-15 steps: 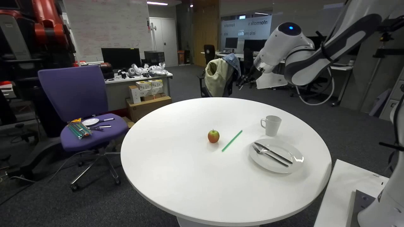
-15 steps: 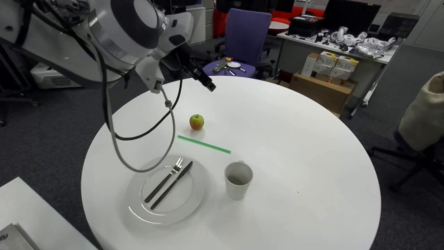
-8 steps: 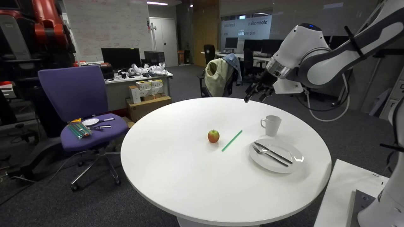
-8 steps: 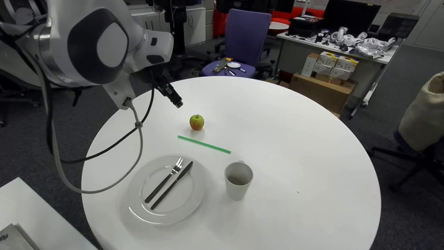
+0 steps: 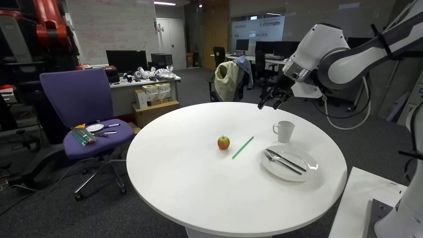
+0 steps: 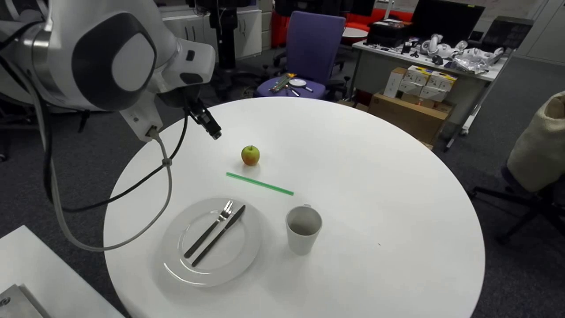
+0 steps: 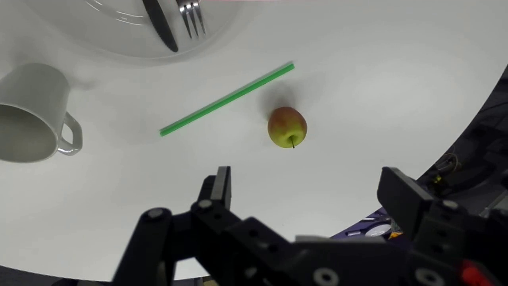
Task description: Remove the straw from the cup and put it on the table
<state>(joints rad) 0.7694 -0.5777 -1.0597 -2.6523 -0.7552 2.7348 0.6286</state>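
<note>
The green straw [image 5: 243,147] lies flat on the white table [image 5: 198,188], between the apple and the cup. It shows also in an exterior view [image 6: 259,183] and in the wrist view [image 7: 228,99]. The white cup [image 5: 286,132] stands upright on the table. Its inside shows no straw in an exterior view [image 6: 303,236]; the wrist view shows it at the left [image 7: 43,89]. My gripper [image 5: 268,107] is raised above the table, apart from everything. In the wrist view its two fingers [image 7: 305,171] are wide apart with nothing between them.
An apple [image 6: 250,156] sits beside the straw. A white plate [image 6: 174,247] with a fork [image 6: 207,234] and a knife [image 6: 219,236] lies near the cup. A purple chair [image 5: 79,99] with utensils stands beyond the table edge. Cables [image 6: 167,190] hang from the arm.
The arm has drawn back toward its base, and the gripper has come lower and turned more downward; the motion is small in the last half second. The straw, cup, apple and plate have not moved.
</note>
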